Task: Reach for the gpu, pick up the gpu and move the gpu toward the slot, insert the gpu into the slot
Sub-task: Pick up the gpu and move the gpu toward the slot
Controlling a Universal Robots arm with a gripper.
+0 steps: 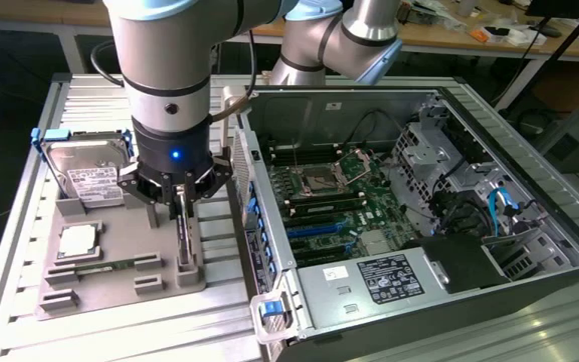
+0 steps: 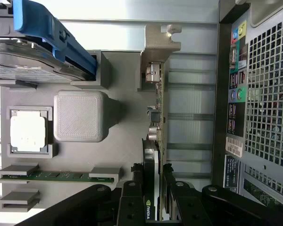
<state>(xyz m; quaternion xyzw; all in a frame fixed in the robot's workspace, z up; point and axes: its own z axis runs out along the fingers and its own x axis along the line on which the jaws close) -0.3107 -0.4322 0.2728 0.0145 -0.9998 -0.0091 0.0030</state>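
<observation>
Black claw [image 2: 151, 178] grips the gpu [image 2: 156, 115] on both sides while it stands in its gray holder [image 2: 156, 43], so a slow, straight-up lift without tilting looks best.

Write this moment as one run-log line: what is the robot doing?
tool: closed on gpu | gpu: standing on edge in grey holder | computer case: open, beside holder

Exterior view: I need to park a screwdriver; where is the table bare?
Bare ribbed table in front of the grey fixture tray and along its side at the exterior view's left. Crowded: the gripper at the gpu, close beside the open computer case.
</observation>
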